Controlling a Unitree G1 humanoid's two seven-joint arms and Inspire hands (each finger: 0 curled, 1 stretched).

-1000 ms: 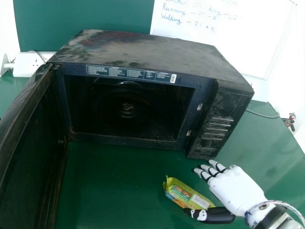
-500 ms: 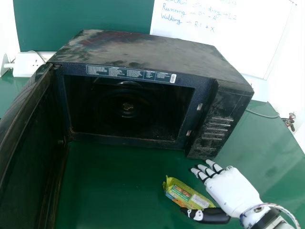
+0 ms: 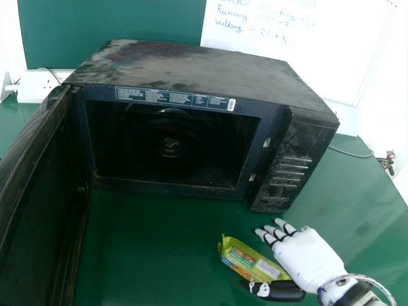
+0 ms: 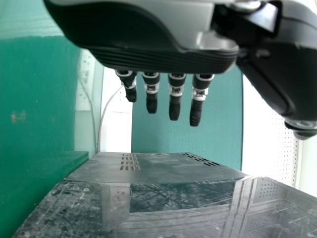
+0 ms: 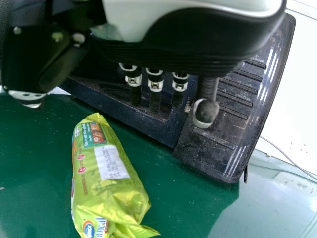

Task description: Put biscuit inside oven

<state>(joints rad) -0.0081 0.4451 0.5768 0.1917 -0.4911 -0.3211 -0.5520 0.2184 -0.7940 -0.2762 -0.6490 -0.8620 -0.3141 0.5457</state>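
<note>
My right hand [image 3: 309, 258] is over the table's right front in the head view, fingers extended toward the oven and thumb beside the near end of the green biscuit packet [image 3: 250, 260]. The packet lies on the table before the black oven [image 3: 210, 76], whose door stands open at the left. In the right wrist view the right hand [image 5: 188, 49] hangs with its fingers loosely extended; the biscuit packet [image 5: 106, 173] lies apart from them. My left hand [image 4: 143, 44] has straight fingers, near the oven [image 4: 148, 198] in the left wrist view.
The open oven door [image 3: 44, 204] fills the left side. A white board [image 3: 293, 51] stands behind the oven, a socket box [image 3: 38, 86] at the back left. A cable [image 3: 350, 152] runs along the table [image 3: 370, 197] on the right.
My right hand has shifted a little to the left and toward the front edge, its thumb moving along with it. The packet and oven have stayed put.
</note>
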